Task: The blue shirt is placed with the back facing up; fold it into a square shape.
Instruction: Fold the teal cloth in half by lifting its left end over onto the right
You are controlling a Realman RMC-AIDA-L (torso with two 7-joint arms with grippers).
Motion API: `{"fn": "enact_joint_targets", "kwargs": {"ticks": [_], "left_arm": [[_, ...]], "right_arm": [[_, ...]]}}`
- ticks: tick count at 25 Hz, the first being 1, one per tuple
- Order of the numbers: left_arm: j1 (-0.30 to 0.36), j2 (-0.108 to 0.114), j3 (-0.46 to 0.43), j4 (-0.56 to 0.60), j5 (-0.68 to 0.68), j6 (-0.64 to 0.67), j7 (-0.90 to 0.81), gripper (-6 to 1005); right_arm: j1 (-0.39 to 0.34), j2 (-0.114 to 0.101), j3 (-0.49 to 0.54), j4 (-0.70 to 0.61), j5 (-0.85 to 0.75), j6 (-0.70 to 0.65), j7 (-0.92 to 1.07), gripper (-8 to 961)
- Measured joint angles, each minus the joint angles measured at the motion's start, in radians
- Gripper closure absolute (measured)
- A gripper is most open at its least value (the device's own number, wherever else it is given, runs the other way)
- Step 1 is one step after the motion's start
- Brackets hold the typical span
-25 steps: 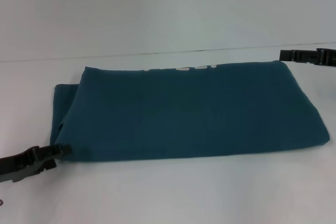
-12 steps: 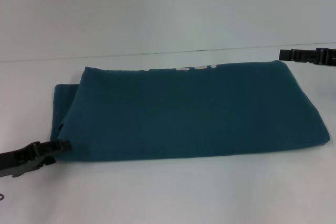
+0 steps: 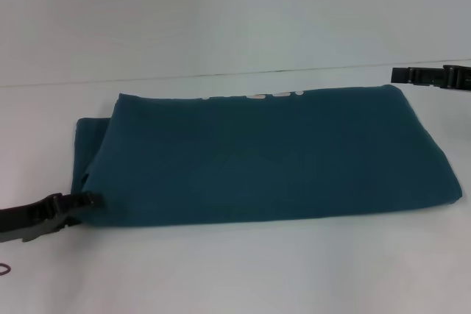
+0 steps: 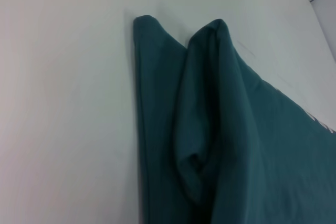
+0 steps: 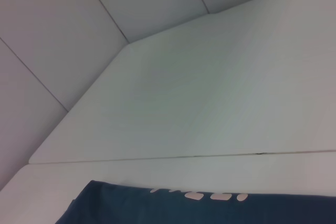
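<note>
Shirt (image 3: 265,156) was folded to a long rectangle, final fold left; L gripper (image 3: 87,201) at its 8 o'clock corner, R gripper (image 3: 395,75) at 2, grip on both: none.

Materials and finish
The blue shirt (image 3: 265,159) is soft matt cloth, lightly creased; the surface (image 3: 235,270) is smooth, white, faintly sheened; the left tool (image 3: 87,200) looks matt black plastic.
</note>
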Motion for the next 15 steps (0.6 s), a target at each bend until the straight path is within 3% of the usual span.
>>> {"fn": "enact_joint_targets", "kwargs": {"ticks": [15], "left_arm": [[-0.03, 0.002, 0.045, -0.001, 0.0, -0.031, 0.004, 288]], "right_arm": [[-0.002, -0.001, 0.0, 0.0, 0.0, 0.012, 0.0, 176]]}}
